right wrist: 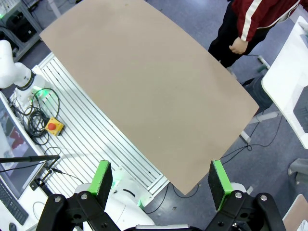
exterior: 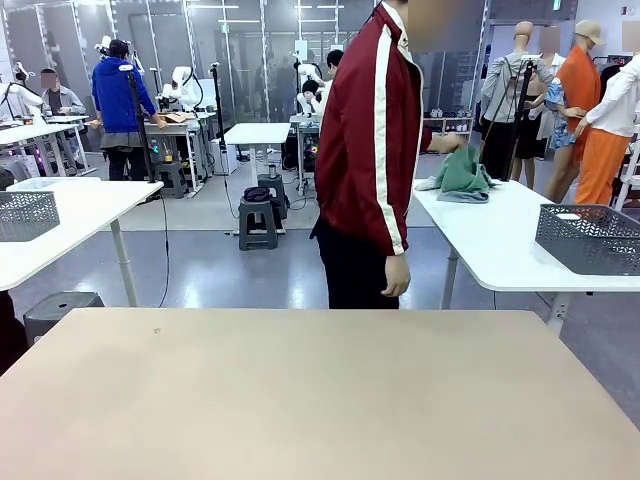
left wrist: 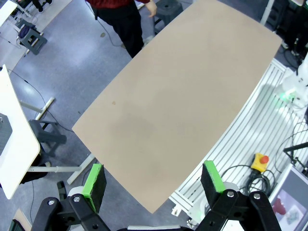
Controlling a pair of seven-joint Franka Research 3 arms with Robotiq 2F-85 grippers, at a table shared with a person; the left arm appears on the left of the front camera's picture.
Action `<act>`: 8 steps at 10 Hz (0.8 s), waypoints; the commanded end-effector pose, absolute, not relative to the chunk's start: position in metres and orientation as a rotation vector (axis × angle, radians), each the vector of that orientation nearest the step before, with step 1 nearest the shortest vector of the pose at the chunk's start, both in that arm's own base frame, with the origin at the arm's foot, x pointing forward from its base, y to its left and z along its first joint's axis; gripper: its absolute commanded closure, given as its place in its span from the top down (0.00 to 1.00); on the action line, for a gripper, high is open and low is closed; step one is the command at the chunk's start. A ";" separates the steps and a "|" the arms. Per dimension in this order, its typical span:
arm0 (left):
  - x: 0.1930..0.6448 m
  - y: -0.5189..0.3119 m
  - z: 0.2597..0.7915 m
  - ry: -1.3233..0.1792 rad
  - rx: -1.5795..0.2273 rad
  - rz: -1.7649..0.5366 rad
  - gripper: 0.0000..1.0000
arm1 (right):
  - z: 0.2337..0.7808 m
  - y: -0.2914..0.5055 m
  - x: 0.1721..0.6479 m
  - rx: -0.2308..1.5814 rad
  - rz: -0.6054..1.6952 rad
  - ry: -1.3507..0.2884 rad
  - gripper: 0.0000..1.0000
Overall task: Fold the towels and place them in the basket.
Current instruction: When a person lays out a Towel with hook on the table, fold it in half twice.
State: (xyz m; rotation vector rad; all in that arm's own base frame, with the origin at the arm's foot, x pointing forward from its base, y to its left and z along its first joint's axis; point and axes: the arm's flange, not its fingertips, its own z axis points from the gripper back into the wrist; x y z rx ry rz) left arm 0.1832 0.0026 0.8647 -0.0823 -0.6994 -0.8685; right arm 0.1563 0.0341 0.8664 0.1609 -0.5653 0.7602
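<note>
With your left gripper (left wrist: 153,165) and right gripper (right wrist: 160,163) both wide open and empty above the table (exterior: 300,400), wait for the person (exterior: 365,150) to bring the towels (exterior: 462,172), now on the side table (exterior: 500,250) with the basket (exterior: 590,238), and start only once they lie flat.

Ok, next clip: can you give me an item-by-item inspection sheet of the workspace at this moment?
Surface: beige rectangular table top, bare.
Job's things: mint green terry towel bunched on a light grey towel on the white side table at the right, with the person's hand on it; dark grey perforated plastic basket on the same table, apart from the towels.
Clutter: nothing seen.
End effectors: left end effector and right end effector open, raised above the near edge, holding nothing.
Cables: black cables by a yellow box with a red button.
Surroundings: person in a dark red jacket at the far side, turned toward the side table.
</note>
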 end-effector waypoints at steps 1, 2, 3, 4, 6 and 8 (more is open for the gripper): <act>0.182 0.002 0.865 -0.703 -0.081 -0.874 1.00 | 0.868 0.033 0.157 0.159 0.751 -0.558 1.00; 0.182 0.002 0.865 -0.703 -0.081 -0.874 1.00 | 0.868 0.033 0.157 0.159 0.751 -0.558 1.00; 0.182 0.002 0.865 -0.703 -0.081 -0.874 1.00 | 0.868 0.033 0.157 0.159 0.751 -0.558 1.00; 0.182 0.002 0.865 -0.703 -0.081 -0.874 1.00 | 0.868 0.033 0.157 0.159 0.751 -0.558 1.00; 0.182 0.002 0.865 -0.703 -0.081 -0.874 1.00 | 0.868 0.033 0.157 0.159 0.751 -0.558 1.00; 0.182 0.002 0.865 -0.703 -0.081 -0.874 1.00 | 0.868 0.033 0.157 0.159 0.751 -0.558 1.00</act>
